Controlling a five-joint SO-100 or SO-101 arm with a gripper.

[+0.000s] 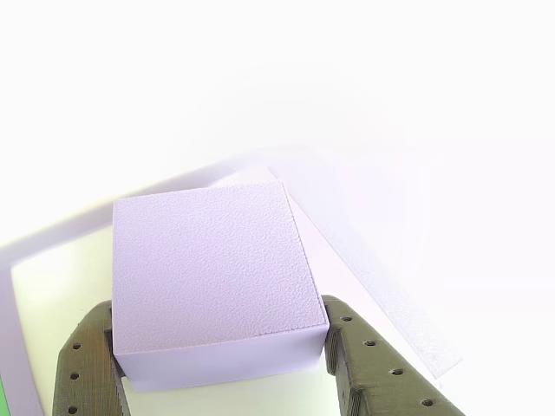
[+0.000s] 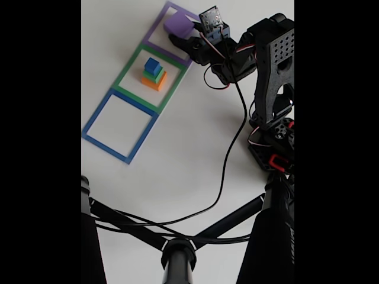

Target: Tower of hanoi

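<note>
A pale purple block (image 1: 212, 269) lies between my gripper (image 1: 217, 314)'s two dark fingers, which press on its left and right sides. In the fixed view the same purple block (image 2: 177, 25) sits inside the purple tape square (image 2: 159, 22) at the top, with my gripper (image 2: 181, 36) shut around it from the right. In the green tape square (image 2: 128, 70) stands a small stack. A blue cube (image 2: 153, 64) is on top, a green block (image 2: 155, 74) is under it, and an orange-yellow block (image 2: 154, 81) is at the bottom.
An empty blue tape square (image 2: 98, 115) lies below the green one in the fixed view. A black cable (image 2: 228, 160) runs from the arm (image 2: 273, 65) down across the white table. Black tripod legs (image 2: 177, 236) cross the bottom.
</note>
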